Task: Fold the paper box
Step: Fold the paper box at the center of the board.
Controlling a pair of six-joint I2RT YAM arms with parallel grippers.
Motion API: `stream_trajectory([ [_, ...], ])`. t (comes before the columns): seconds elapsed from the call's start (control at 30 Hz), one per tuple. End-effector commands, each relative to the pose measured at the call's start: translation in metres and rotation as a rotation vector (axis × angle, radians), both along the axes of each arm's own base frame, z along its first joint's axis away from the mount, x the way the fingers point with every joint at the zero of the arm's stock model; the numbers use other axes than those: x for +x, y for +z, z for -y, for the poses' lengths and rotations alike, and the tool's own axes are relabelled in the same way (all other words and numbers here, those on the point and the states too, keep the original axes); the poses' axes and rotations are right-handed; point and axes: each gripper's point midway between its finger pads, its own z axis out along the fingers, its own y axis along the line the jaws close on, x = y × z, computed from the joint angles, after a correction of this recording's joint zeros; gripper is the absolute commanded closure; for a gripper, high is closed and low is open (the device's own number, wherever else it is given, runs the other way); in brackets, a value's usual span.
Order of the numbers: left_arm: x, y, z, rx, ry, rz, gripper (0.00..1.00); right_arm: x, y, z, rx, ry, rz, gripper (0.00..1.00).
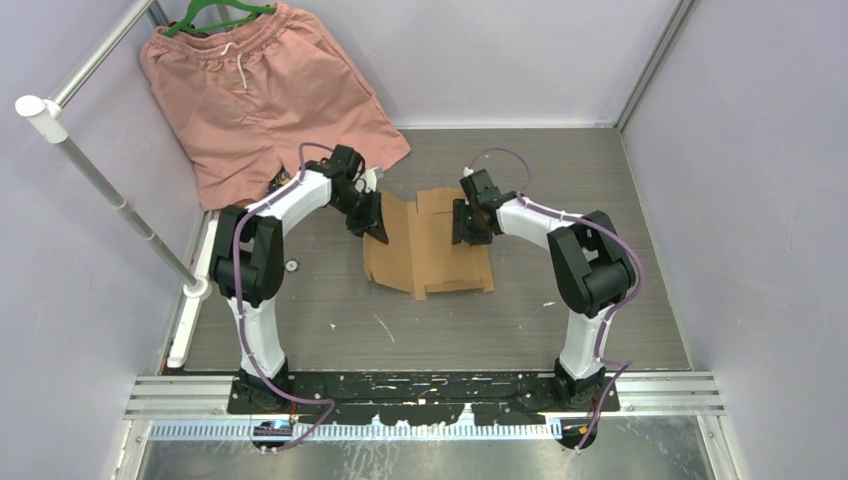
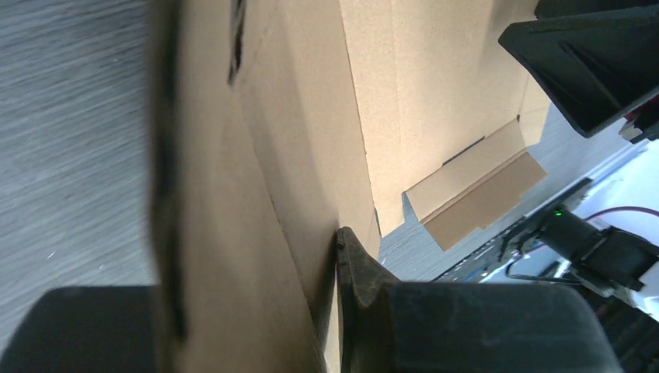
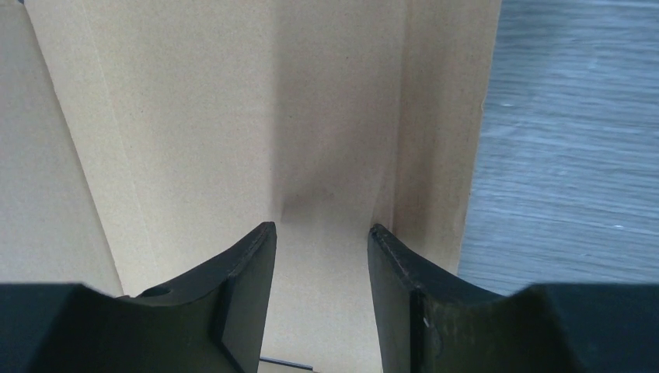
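Two grippers are flanking the box (image 1: pixel 440 262), which is lying on the table (image 1: pixel 560 300): the left gripper (image 1: pixel 372 224) is pinching its raised left flap (image 1: pixel 392 258), while the right gripper (image 1: pixel 468 230) is hanging parted over it, holding nothing. The fold, I judge, is calling for the right to press down beside the crease (image 1: pixel 412 250) while the left is swinging the flap over.

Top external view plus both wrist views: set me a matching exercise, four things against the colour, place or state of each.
Things:
1. paper box
2. left gripper
3. right gripper
4. shorts

Place, colour or state:
A. salmon pink, at the far left corner
B. jaws apart, cardboard right beneath them
C. closed on the cardboard's left edge
D. brown, lying between the two arms

Pairs: 1-D, 2-C, 3-B, 4-A
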Motion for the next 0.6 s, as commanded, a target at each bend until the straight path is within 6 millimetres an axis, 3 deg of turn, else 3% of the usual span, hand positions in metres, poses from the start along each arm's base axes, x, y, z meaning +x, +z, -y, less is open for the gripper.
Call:
stream_trajectory([
  [0.0, -0.026, -0.018, -0.022, 0.237, -0.084, -0.064, 0.86, -0.064, -0.036, -0.052, 0.124, 0.102, -0.228, 0.48],
  [0.3, -0.013, -0.003, -0.032, 0.378, -0.115, -0.017, 0.85, -0.068, -0.029, -0.058, 0.151, 0.077, -0.194, 0.48],
  [0.57, 0.011, 0.031, -0.043, 0.579, -0.157, 0.117, 0.85, -0.066, -0.016, -0.073, 0.251, 0.073, -0.146, 0.48],
])
